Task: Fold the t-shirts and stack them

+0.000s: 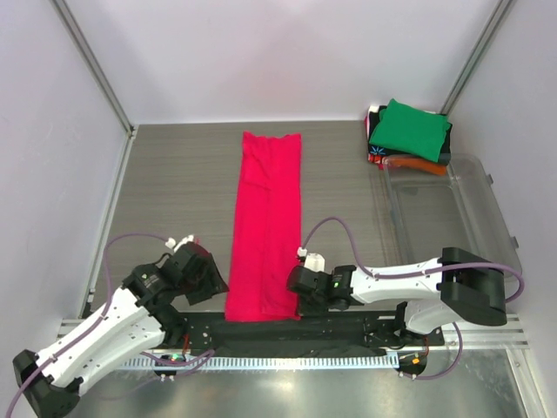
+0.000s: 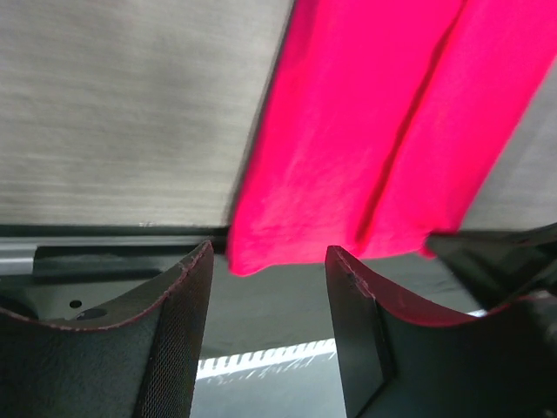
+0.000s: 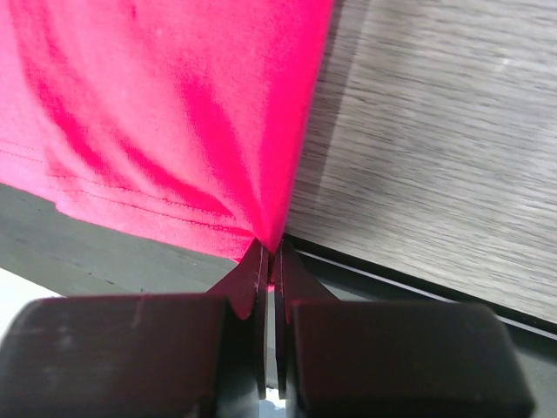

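Note:
A crimson-pink t-shirt [image 1: 267, 222] lies folded into a long narrow strip down the middle of the table. My right gripper [image 3: 271, 248] is shut on its near right corner, the cloth [image 3: 174, 113] pinched between the jaws. My left gripper [image 2: 268, 261] stands open just short of the near left corner [image 2: 261, 252], with nothing between its fingers. A stack of folded t-shirts, green [image 1: 409, 129] on top with orange [image 1: 418, 164] and black beneath, sits at the far right corner.
A clear plastic bin [image 1: 452, 213] stands along the right side, just in front of the folded stack. A black strip [image 1: 287, 333] and a metal rail run along the table's near edge under both grippers. White walls enclose the table.

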